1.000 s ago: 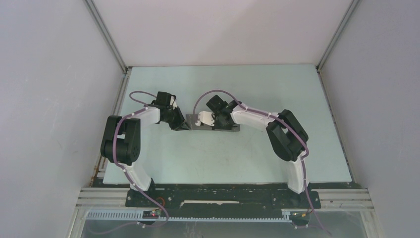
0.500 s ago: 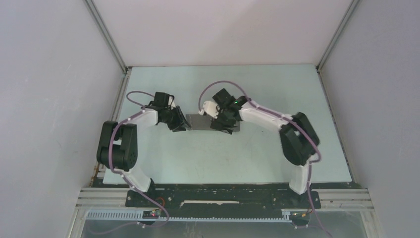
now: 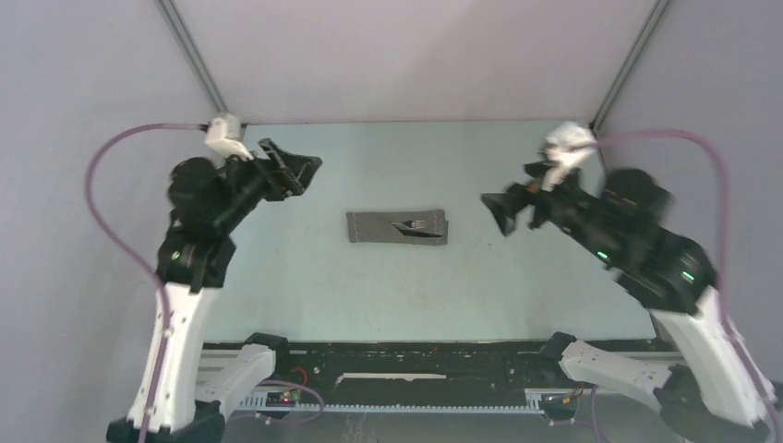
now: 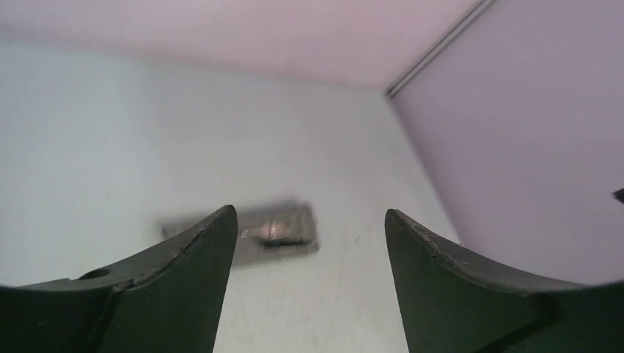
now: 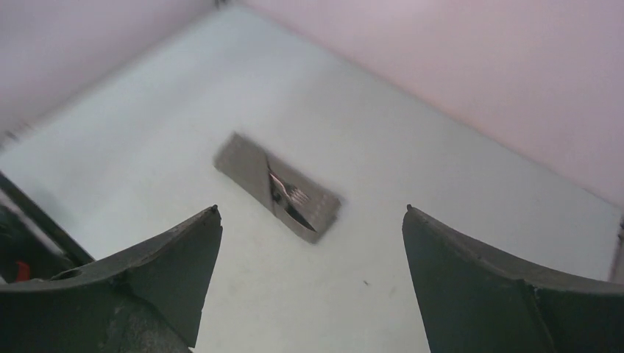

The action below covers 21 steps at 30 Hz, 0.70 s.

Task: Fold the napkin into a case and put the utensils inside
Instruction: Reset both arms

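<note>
Now pulled back | left tool (image 3: pixel 309 175) and right tool (image 3: pixel 494 212) apart, empty, raised off the case (image 3: pixel 379 227) | case mid-desk (image 3: pixel 369 286), utensils (image 3: pixel 417 228) tucked in | task looks finished

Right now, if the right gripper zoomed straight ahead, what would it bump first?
The right gripper would probably hit the wall beyond the table, passing high above the grey case; depth is unclear.

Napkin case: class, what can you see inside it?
The fork shows its tined head and the knife one dark end, poking out of the case; the rest of both is hidden under cloth.
</note>
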Each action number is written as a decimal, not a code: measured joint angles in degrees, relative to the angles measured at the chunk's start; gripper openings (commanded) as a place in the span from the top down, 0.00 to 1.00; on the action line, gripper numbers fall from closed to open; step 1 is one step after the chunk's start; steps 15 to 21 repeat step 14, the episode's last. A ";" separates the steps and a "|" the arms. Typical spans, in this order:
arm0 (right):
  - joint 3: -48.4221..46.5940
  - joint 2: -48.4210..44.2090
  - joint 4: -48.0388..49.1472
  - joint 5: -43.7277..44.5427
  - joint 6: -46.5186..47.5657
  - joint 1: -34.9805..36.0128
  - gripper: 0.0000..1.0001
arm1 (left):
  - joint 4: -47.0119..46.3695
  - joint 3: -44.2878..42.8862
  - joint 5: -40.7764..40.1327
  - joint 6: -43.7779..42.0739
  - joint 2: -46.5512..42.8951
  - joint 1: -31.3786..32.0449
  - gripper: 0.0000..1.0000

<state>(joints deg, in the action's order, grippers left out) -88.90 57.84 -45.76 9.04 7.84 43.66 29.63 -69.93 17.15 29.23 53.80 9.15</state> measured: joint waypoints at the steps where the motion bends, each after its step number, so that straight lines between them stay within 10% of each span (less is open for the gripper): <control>1: -0.52 -2.75 -0.09 -0.55 -1.09 0.00 0.00 | -0.70 -2.01 -0.02 -0.39 -1.92 0.22 0.20; 8: 5.66 -29.70 9.49 3.04 -7.02 0.39 0.00 | -4.90 -14.38 -0.90 -2.69 -12.13 2.01 0.17; 21: 1.92 -32.28 13.62 6.34 -6.91 -0.42 0.00 | -5.55 -19.23 -3.58 -4.11 -14.12 2.10 0.16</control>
